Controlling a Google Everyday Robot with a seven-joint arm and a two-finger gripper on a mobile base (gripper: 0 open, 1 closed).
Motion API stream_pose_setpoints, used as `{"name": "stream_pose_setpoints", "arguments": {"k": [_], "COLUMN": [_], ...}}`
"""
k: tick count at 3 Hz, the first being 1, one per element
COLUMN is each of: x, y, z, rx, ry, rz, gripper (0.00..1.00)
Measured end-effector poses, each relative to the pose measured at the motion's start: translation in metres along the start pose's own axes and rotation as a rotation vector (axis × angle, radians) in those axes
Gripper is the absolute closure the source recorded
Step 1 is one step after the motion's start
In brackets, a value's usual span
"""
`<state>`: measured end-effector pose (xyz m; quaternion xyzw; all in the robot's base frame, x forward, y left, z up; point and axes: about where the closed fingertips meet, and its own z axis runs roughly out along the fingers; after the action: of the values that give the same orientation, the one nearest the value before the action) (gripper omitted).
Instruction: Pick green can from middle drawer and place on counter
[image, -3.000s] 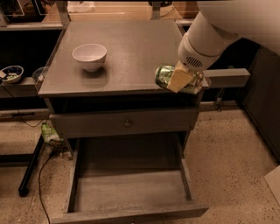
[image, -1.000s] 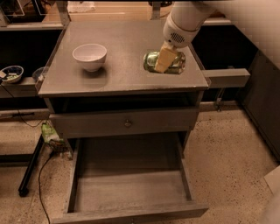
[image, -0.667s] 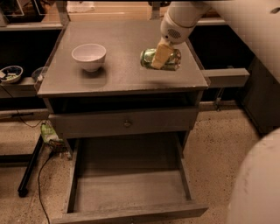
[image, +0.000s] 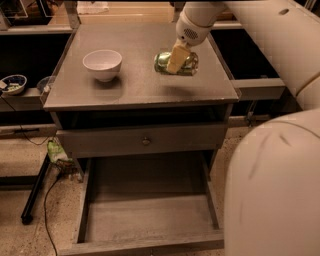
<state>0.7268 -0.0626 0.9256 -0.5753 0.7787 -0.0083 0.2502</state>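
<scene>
The white bowl (image: 102, 64) takes the left of the bench (image: 140, 90). The gripper (image: 177, 59), jaws clasping the green can (image: 191, 64), fills the right rear. The strip between them and the front edge lie free. The open middle drawer (image: 150, 217) offers bare floor, but the arm (image: 272, 190) crowds its right side.

Arm (image: 270, 35): smooth, rounded cream-white shells, with a patch of small perforations on the wrist housing (image: 192, 29). Gripper (image: 176, 62), closed around the green can (image: 190, 64) over the counter (image: 135, 87), shows a pale yellow finger (image: 178, 56).
</scene>
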Motion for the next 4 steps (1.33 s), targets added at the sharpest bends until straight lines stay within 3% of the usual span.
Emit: {"name": "stream_pose_setpoints", "arguments": {"k": [3,4], "x": [-0.002,0.0], "y": [0.0,0.001], "z": [0.045,0.051], "rx": [-0.143,-0.163], "ry": [0.04,0.037], "rz": [-0.013,-0.011], "gripper": [1.0,1.0]}}
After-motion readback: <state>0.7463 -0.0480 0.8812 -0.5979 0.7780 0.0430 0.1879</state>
